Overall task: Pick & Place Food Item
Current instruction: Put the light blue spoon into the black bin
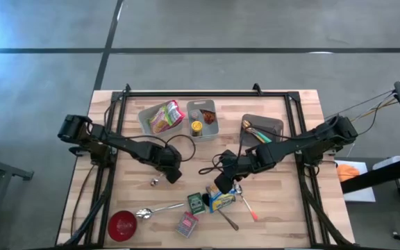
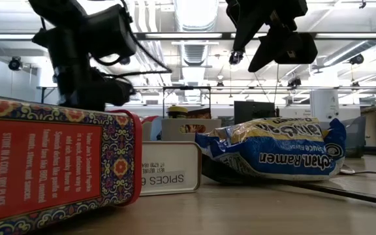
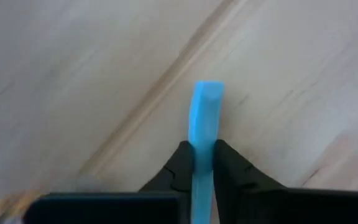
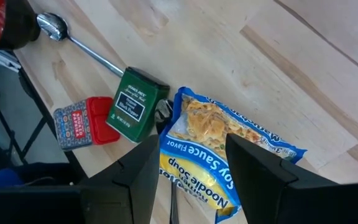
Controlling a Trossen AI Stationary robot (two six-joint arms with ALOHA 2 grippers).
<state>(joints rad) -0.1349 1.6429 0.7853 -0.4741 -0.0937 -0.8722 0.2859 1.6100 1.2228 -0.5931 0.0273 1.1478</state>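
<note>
A blue-and-yellow ramen packet lies flat on the wooden table near its front edge. My right gripper hangs above the packet, open and clear of it. Left of centre, my left gripper points steeply down at the table. It is shut on the light-blue handle of a small metal spoon. In the high view the gripper hides the handle. My left gripper pinches the blue handle between its two fingers, on its flat faces. The fingers come from above and lie along it. The handle's free end sticks out past the fingertips toward the tabletop. Whether that end touches the wood I cannot tell.
Next to the packet lie a green spice tin, a red patterned tin, a metal spoon and a red bowl. At the back stand two grey bins, one with a snack bag, and a dark tray.
</note>
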